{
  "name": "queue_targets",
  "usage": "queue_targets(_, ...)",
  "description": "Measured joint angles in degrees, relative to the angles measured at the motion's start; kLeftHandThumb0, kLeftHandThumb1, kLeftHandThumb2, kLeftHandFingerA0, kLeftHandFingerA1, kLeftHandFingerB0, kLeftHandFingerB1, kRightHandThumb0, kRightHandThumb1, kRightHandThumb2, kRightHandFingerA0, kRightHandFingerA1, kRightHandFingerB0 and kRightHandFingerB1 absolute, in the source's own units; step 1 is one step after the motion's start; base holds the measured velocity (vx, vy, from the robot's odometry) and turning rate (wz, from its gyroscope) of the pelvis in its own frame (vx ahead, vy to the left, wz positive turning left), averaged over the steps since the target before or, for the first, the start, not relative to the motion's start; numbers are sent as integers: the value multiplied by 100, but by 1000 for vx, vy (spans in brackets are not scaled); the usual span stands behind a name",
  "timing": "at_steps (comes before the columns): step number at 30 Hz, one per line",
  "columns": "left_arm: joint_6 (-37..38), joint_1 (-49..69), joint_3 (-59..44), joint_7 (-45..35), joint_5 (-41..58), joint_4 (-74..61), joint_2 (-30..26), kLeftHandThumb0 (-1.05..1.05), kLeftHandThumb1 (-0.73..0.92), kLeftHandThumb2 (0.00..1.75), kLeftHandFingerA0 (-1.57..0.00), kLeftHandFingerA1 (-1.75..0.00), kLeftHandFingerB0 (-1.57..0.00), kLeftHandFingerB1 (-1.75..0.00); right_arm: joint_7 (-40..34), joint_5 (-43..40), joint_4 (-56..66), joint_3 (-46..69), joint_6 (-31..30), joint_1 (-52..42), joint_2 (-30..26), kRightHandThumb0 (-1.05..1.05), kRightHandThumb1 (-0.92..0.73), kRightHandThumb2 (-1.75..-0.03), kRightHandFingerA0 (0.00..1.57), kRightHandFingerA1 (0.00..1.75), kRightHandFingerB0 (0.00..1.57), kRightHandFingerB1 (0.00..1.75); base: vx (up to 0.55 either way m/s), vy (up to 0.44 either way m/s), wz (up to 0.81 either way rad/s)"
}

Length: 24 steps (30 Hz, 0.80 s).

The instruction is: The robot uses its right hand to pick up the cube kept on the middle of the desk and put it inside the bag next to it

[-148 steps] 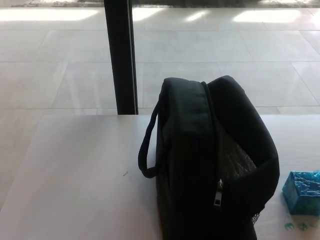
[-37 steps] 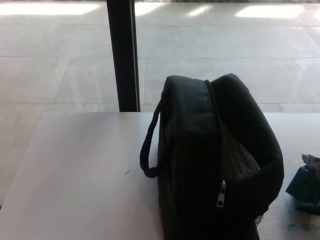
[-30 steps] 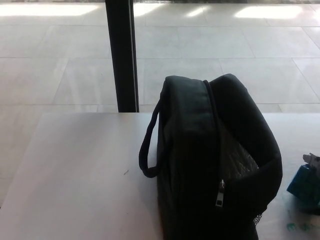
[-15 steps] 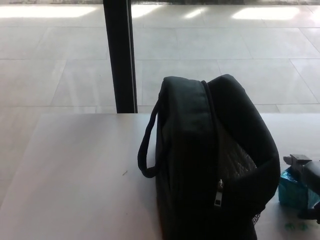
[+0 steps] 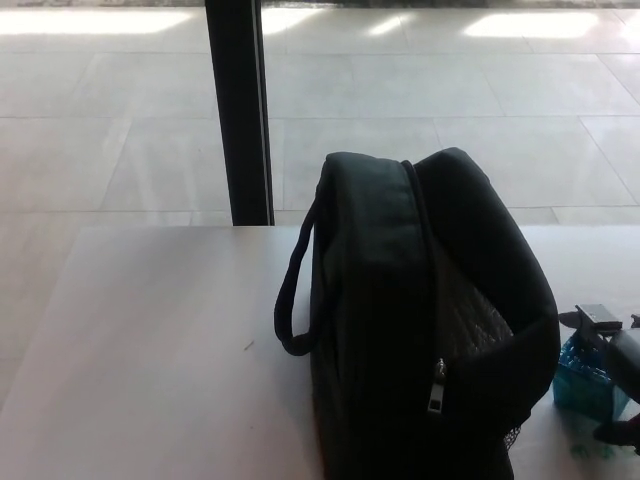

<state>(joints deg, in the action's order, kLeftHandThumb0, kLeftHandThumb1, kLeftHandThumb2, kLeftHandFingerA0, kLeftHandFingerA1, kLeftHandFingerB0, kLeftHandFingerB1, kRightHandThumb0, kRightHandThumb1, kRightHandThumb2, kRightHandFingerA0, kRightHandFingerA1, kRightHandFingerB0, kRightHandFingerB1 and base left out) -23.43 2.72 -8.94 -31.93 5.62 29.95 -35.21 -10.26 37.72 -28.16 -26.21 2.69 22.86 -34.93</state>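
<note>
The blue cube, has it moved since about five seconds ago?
Yes. The blue cube now sits closer to the black fabric bag, shifted toward picture left, with the right hand on it.

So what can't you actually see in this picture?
Head view only:
- Right hand: mostly cut off by the right edge; its grip on the blue cube is unclear.
- Cube: partly behind the hand and the black bag.
- Bag's inside: too dark to tell.
- Left hand: out of frame.

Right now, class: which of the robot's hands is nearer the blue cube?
Right. The right hand is at the blue cube, over its right side beside the bag. The left hand is not in view.
</note>
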Motion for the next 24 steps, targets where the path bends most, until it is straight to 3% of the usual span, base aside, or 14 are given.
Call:
queue_targets(6, -1, 1, -3, 3, 1, 1, -19, -59, 52, 90, -35, -62, -28, -54, -257, -15, -183, 377, 520, -57, -6, -19, -50, -99, 86, 175, 68, 159, 0, 0, 0)
queue_targets(11, -2, 17, -21, 7, 4, 1, -22, -61, 52, 90, -31, -61, -29, -55, -357, -86, -219, 783, 873, -96, -51, -17, -47, -101, 87, 175, 74, 152, 0, 0, 0)
queue_targets(12, -2, 20, -29, 5, 5, 1, -23, -57, 52, 90, -33, -62, -27, -54, -371, -97, -225, 839, 925, -96, -57, -15, -53, -96, 87, 175, 76, 150, 0, 0, 0)
queue_targets(14, -2, 28, -43, 1, 5, 3, -24, -58, 51, 90, -32, -62, -25, -53, -367, -133, -210, 969, 1012, -97, -60, -15, -53, -102, 87, 175, 76, 148, 0, 0, 0)
queue_targets(24, -3, 53, -68, -6, 6, 20, -27, -59, 52, 90, -31, -61, -27, -54, -131, -373, 203, 1550, 1104, -5, -70, -16, -53, -104, 87, 175, 79, 144, 0, 0, 0)
